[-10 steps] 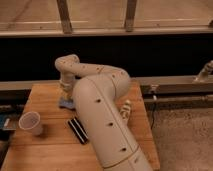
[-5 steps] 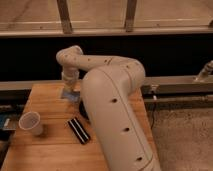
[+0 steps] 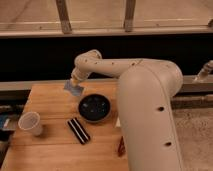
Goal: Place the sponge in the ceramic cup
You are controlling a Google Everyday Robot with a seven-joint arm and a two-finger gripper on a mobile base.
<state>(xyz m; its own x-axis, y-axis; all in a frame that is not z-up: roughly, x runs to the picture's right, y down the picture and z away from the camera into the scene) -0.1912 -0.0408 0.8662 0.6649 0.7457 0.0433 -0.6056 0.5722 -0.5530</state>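
The light-blue sponge (image 3: 73, 88) hangs well above the far left part of the wooden table (image 3: 50, 150). My gripper (image 3: 75, 82) is right over the sponge, at the end of the white arm (image 3: 145, 100), and is shut on its top edge. The white ceramic cup (image 3: 30, 123) stands upright near the table's left edge, well to the front left of the gripper and apart from it.
A round black bowl (image 3: 94, 107) sits mid-table, just right of and below the sponge. A black striped block (image 3: 78, 130) lies in front of it. A small red object (image 3: 121, 145) lies by the arm's base. A dark wall and rail run behind the table.
The arm has swung back to the right and uncovered the black bowl. The gripper has risen clearly and shifted right with the sponge in it.
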